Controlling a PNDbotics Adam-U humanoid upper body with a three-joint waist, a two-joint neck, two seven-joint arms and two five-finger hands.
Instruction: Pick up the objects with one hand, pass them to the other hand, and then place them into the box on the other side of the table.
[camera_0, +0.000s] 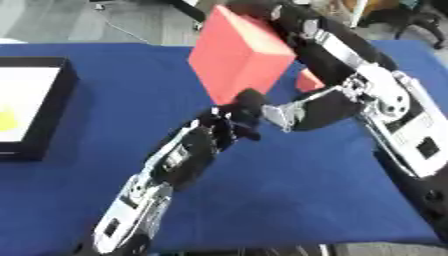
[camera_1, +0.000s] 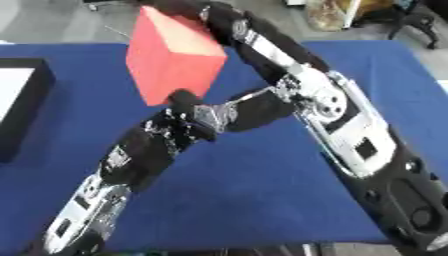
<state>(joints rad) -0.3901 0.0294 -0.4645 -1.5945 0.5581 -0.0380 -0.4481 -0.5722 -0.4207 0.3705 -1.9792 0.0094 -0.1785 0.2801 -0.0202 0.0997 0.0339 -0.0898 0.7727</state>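
Red block (camera_0: 236, 55) aloft between right hand (camera_0: 262, 9) and left hand (camera_0: 229, 121); no writing legible.

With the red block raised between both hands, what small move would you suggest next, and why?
Probably close the left hand on the red block's lower end before the right hand lets go: the block is in the air, gripped at its top and lower edge, and the box lies on the left.
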